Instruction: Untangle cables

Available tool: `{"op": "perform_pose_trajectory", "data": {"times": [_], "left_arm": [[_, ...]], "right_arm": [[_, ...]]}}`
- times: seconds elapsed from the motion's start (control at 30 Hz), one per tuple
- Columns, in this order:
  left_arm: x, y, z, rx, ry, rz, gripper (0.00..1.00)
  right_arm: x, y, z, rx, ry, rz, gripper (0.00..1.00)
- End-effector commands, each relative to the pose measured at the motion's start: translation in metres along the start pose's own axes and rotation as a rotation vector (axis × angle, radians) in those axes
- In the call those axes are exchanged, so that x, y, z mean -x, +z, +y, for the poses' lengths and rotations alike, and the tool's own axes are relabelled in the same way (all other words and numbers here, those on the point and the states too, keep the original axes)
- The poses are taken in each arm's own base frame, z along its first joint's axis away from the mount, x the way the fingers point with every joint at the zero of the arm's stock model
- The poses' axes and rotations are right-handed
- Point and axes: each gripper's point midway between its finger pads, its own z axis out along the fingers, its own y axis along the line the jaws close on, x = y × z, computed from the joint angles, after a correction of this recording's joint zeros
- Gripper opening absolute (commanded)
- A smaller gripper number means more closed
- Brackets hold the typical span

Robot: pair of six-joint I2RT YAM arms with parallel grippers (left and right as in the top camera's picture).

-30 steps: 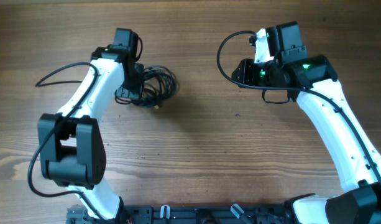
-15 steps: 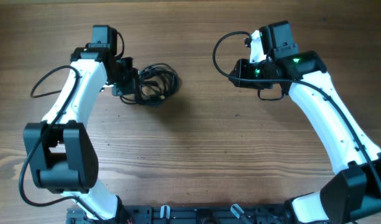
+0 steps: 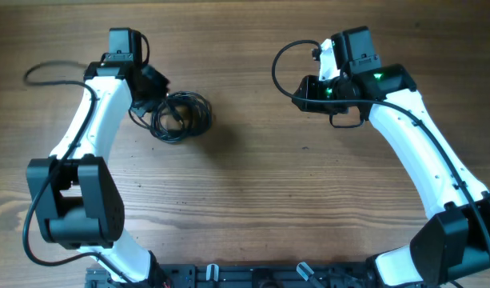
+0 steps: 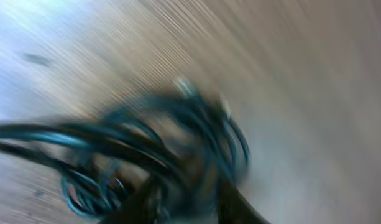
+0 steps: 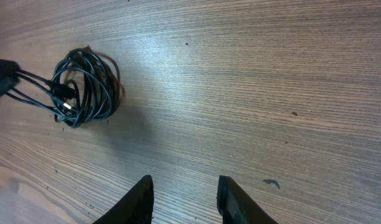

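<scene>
Left jaws, seen from overhead, are opening by the cables (image 3: 181, 118), a coil lying on the bench (image 3: 252, 200) just beside the tip of the left arm (image 3: 97, 120); the right arm (image 3: 404, 136) is well apart from it. Left wrist view (badly blurred): cables bunch right at the jaws. Right wrist view: right jaws stand partly open, holding nothing, the coil far off beside the left arm's tip.

Our left arm stretches far forward, left hand (image 3: 147, 96) opening beside the cables (image 3: 181, 117). Our right arm bends inward, right hand (image 5: 185, 200) hovering, fingers parted.
</scene>
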Motion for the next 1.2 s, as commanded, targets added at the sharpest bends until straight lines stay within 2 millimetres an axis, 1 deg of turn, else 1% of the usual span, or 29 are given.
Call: {"op": "perform_pose_trajectory", "data": {"times": [0.0,0.03,0.07,0.1,0.13,0.2,0.23,0.27,0.33,0.37,0.43,0.47,0.5,0.53,0.6,0.63,0.67,0.73,0.8,0.9,1.0,1.1,1.17], "left_arm": [[-0.034,-0.014,-0.028,-0.224,0.435,0.142,0.52],[-0.029,-0.013,-0.027,-0.216,0.434,0.125,0.63],[-0.021,-0.013,-0.027,-0.214,0.429,0.094,0.90],[-0.014,-0.013,-0.028,-0.218,0.397,0.074,0.93],[-0.008,-0.014,-0.029,-0.227,0.354,0.058,0.90],[-0.009,-0.019,-0.030,-0.231,0.333,0.069,0.84],[-0.016,-0.028,-0.028,-0.218,0.335,0.101,0.73],[-0.022,-0.032,-0.027,-0.214,0.356,0.119,0.67],[-0.038,-0.040,-0.024,-0.198,0.412,0.160,0.64],[-0.054,-0.042,-0.021,-0.181,0.454,0.208,0.60],[-0.079,-0.037,-0.018,-0.144,0.527,0.277,0.55],[-0.085,-0.032,-0.014,-0.106,0.557,0.281,0.55],[-0.086,-0.019,-0.002,0.014,0.598,0.248,0.55],[-0.085,-0.013,0.002,0.063,0.605,0.226,0.55],[-0.086,0.003,0.006,0.105,0.625,0.202,0.51],[-0.088,0.014,0.009,0.112,0.629,0.204,0.46],[-0.088,0.020,0.012,0.122,0.628,0.200,0.43],[-0.077,0.032,0.023,0.187,0.589,0.143,0.47],[-0.069,0.038,0.025,0.212,0.558,0.096,0.50],[-0.068,0.046,0.025,0.198,0.446,0.060,0.50],[-0.070,0.056,0.028,0.184,0.388,0.035,0.49],[-0.069,0.065,0.028,0.156,0.333,-0.001,0.46],[-0.068,0.069,0.025,0.131,0.334,-0.012,0.44]], "right_arm": [[-0.004,0.006,0.001,0.010,0.006,0.020,0.36],[-0.004,0.006,0.001,0.009,0.005,0.019,0.35],[-0.004,0.006,0.001,0.009,0.005,0.019,0.36],[-0.004,0.006,0.001,0.009,0.005,0.019,0.36],[-0.004,0.006,0.001,0.009,0.005,0.020,0.35],[-0.004,0.006,0.001,0.009,0.005,0.021,0.36],[-0.004,0.006,0.000,0.008,0.006,0.022,0.36],[-0.005,0.007,0.000,0.008,0.006,0.022,0.36],[-0.005,0.007,0.000,0.007,0.006,0.024,0.36],[-0.005,0.007,0.000,0.007,0.004,0.025,0.36],[-0.004,0.007,0.000,0.008,0.003,0.021,0.36],[-0.004,0.007,0.001,0.009,0.002,0.018,0.36],[-0.004,0.007,0.000,0.009,0.002,0.019,0.36],[-0.004,0.007,0.000,0.009,0.001,0.019,0.36],[-0.005,0.007,0.000,0.008,-0.012,0.023,0.36],[-0.006,0.007,0.000,0.007,-0.018,0.026,0.36],[-0.006,0.007,0.000,0.006,-0.017,0.028,0.36],[-0.006,0.007,0.000,0.006,-0.017,0.029,0.36],[-0.006,0.007,0.000,0.006,-0.019,0.026,0.37],[-0.006,0.007,0.000,0.007,-0.019,0.026,0.37],[-0.005,0.007,0.000,0.007,-0.019,0.026,0.38],[-0.005,0.007,0.000,0.007,-0.019,0.026,0.39],[-0.005,0.007,0.000,0.007,-0.019,0.026,0.39]]}}
